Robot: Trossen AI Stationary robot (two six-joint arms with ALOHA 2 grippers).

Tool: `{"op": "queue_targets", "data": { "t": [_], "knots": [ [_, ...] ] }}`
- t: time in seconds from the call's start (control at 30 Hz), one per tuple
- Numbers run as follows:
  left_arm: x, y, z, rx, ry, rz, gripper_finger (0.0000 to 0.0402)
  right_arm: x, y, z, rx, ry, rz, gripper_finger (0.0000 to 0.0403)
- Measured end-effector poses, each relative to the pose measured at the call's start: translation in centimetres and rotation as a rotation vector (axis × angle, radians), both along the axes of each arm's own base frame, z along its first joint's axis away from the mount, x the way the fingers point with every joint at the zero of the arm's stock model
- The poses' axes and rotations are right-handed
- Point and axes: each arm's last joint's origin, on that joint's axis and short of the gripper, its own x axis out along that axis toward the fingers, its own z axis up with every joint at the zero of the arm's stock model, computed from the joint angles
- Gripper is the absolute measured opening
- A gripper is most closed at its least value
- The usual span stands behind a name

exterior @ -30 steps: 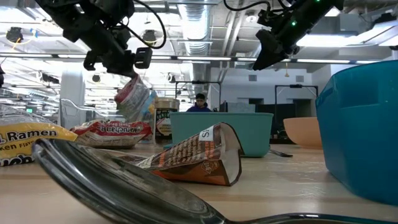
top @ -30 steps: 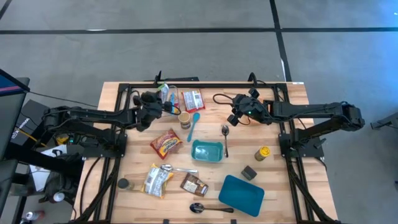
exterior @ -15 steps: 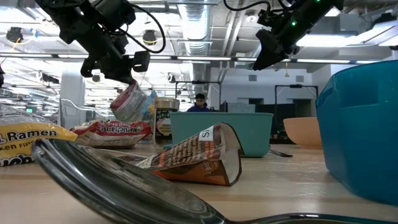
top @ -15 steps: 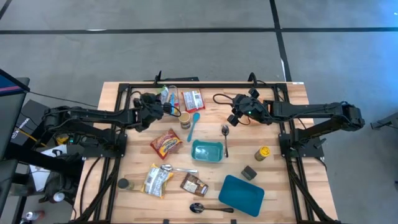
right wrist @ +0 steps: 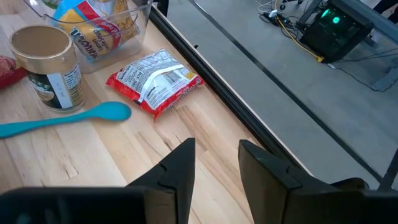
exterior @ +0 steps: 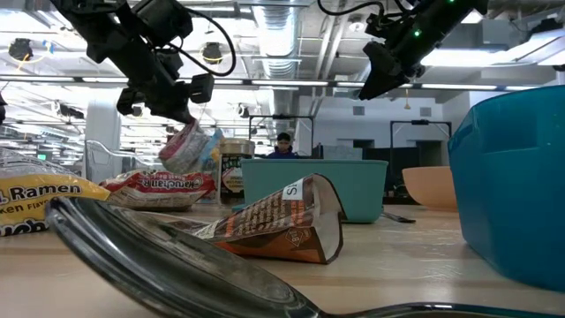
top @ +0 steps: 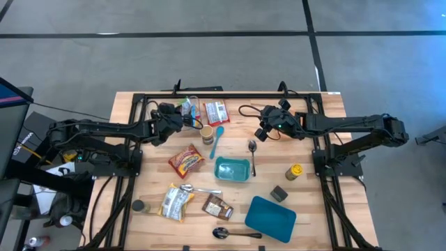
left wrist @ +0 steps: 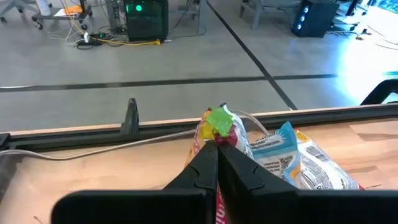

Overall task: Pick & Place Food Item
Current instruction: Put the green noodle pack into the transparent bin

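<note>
My left gripper (top: 178, 117) (exterior: 181, 113) is over the table's far left part, shut on a red and white food bag (top: 187, 107) (exterior: 188, 146) with a green patch. The bag hangs in the air below the fingers. My right gripper (top: 259, 132) (right wrist: 216, 165) hovers open at the far right of centre, above bare wood, with nothing between its fingers. A red packet (right wrist: 155, 81), a jar (right wrist: 46, 68) and a teal spoon (right wrist: 68, 118) lie ahead of it. My left gripper pinches the bag's bunched top end (left wrist: 217, 138) between its two shut fingers. The fingers come from the table's left, slanting a little downward. The bag (exterior: 188, 146) hangs tilted below them, clear of the table.
A teal tub (top: 232, 169) sits mid-table, with a red ramen packet (top: 186, 160) to its left and a metal spoon (top: 253, 155) to its right. Near the front lie more packets (top: 176, 202), a blue dish (top: 270, 217) and a spoon (top: 233, 233). A black frame rail (top: 230, 95) runs along the far edge.
My left gripper has tipped and come down a little, staying shut. The bag below it has swung slightly and tipped with the turn, still clear of the table.
</note>
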Motion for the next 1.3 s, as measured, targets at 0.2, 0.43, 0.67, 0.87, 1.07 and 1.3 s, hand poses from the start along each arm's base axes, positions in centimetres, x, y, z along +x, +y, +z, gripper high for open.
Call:
{"op": "queue_targets", "data": {
  "t": [0.2,0.43,0.67,0.87,1.07,1.3],
  "knots": [
    [0.13,-0.07,-0.09,-0.035,-0.008,-0.047,0.0000,0.00,0.00,0.00,0.000,0.000,0.000,0.0116],
    [0.12,-0.07,-0.08,-0.035,-0.008,-0.047,0.0000,-0.04,0.01,-0.05,0.001,0.007,0.000,0.0116],
    [0.17,-0.09,-0.10,-0.046,-0.014,-0.060,0.0000,-0.07,0.02,-0.07,0.009,0.004,-0.003,0.0116],
    [0.17,-0.09,-0.10,-0.046,-0.015,-0.060,0.0009,-0.07,0.02,-0.07,0.009,0.004,-0.003,0.0116],
    [0.19,-0.09,-0.06,-0.045,-0.020,-0.060,0.0043,-0.07,0.01,-0.07,0.009,0.004,-0.003,0.0116],
    [0.37,-0.04,0.24,-0.030,-0.052,-0.061,0.0086,-0.07,0.01,-0.07,0.009,0.004,-0.003,0.0116]
  ]
}}
